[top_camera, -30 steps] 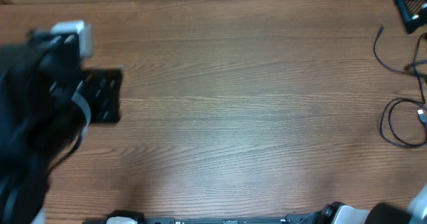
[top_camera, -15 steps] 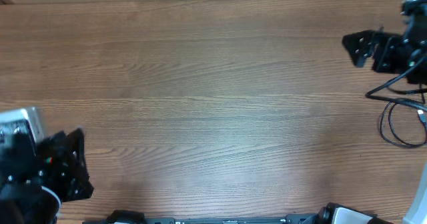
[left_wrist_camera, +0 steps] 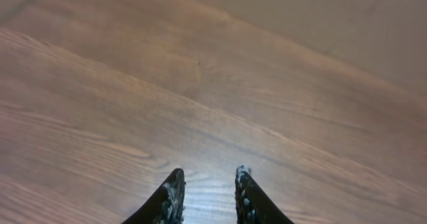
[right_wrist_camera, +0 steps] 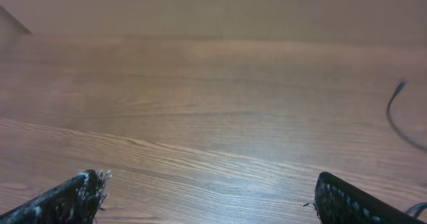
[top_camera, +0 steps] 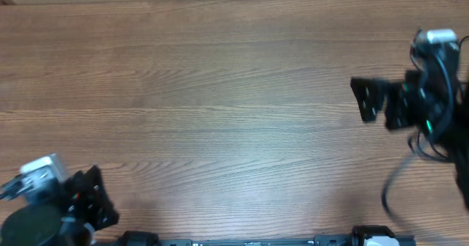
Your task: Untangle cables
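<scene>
The tabletop (top_camera: 220, 92) is warm brown with streaked wood grain. The cable (right_wrist_camera: 389, 114) is black. The left hand (left_wrist_camera: 208, 181) and right hand (right_wrist_camera: 208, 184) are black, fingers (left_wrist_camera: 172, 196) pale-speckled.

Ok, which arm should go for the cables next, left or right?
Right. The cables lie on the table's right side, in the right wrist view, and the open right gripper is near them. The left gripper is at the far left, well away from them.
</scene>
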You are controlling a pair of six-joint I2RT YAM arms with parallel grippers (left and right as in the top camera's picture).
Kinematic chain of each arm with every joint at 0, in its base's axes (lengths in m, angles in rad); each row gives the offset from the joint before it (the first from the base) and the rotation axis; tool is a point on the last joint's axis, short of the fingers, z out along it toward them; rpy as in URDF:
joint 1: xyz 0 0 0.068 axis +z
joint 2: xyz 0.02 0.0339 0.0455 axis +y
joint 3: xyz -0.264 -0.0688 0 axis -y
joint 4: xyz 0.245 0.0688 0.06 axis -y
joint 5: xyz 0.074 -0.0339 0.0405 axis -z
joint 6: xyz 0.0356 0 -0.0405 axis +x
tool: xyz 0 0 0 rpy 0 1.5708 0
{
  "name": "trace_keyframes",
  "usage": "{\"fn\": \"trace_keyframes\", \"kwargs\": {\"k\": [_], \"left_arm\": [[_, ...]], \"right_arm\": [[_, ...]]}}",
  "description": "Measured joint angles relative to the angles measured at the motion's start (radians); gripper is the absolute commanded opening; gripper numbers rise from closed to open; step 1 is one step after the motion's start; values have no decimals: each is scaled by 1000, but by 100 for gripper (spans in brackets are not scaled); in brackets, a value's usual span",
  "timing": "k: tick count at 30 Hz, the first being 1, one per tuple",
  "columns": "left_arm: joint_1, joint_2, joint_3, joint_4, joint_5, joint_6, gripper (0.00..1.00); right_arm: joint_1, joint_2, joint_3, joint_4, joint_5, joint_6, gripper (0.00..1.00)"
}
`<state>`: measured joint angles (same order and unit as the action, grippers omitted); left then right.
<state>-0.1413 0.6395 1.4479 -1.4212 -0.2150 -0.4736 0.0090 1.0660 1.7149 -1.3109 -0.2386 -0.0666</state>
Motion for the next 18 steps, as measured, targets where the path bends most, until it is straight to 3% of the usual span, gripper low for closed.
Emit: {"fn": "trace_keyframes", "kwargs": {"k": [4,8,18], "left_arm": [[0,-20,-157,98,19,-26,28],[0,-21,-193,151,39,-36,36],[0,-29,-193,180,58,-48,50]], "right_arm": [[7,-131,0,-15,36,7,100],[6,-219,1,-46,98,8,100],[7,-221,2,-97,168,10,100]]}}
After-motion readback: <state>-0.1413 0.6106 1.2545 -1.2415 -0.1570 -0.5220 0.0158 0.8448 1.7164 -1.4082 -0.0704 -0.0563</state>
